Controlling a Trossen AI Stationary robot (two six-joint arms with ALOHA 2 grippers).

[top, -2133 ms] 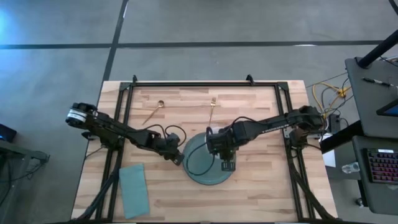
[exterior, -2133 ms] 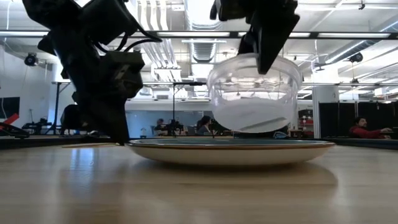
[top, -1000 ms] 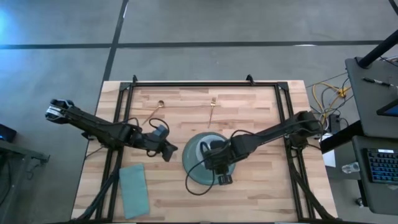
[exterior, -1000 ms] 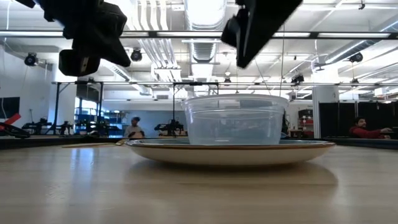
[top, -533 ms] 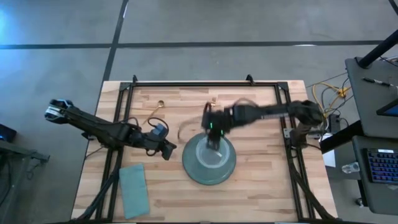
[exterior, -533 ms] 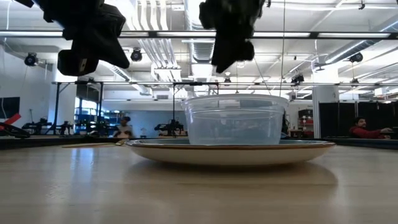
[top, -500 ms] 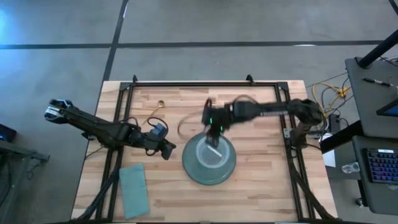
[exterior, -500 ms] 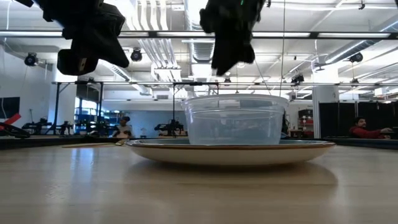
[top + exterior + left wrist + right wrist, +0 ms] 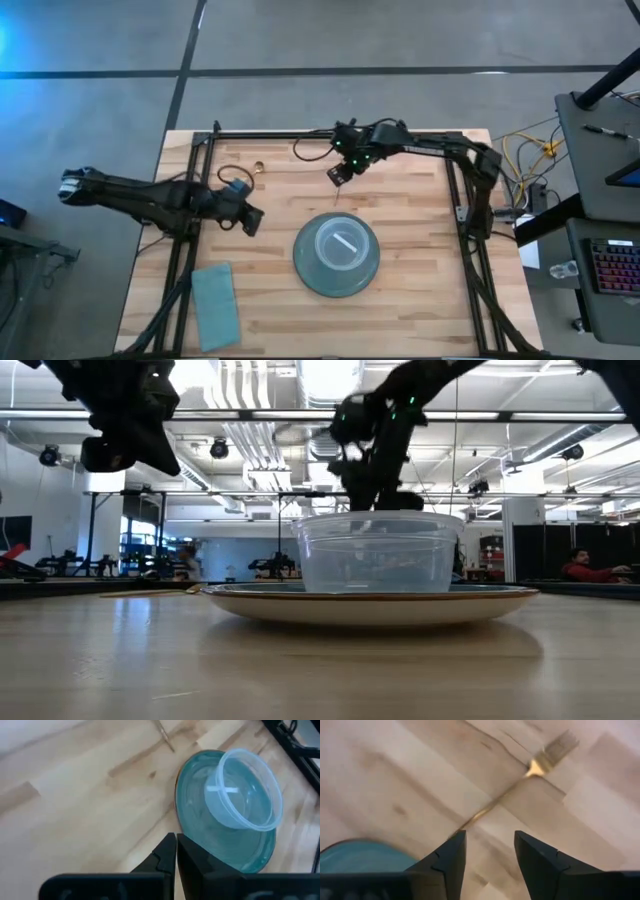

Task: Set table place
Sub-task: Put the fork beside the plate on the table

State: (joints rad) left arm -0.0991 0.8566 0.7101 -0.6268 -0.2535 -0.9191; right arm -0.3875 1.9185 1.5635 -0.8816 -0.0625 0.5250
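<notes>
While the bowl tops the plate, a napkin lies aside.

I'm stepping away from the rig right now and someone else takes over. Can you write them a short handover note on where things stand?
Right gripper: open, empty, over the gold fork at the table's far side.
Left gripper: shut, empty, waiting left of the plate.
Done: clear bowl sits on the teal plate mid-table.
Left: fork and gold spoon lie at the far edge, the folded teal napkin at the near left; none placed beside the plate yet.
</notes>
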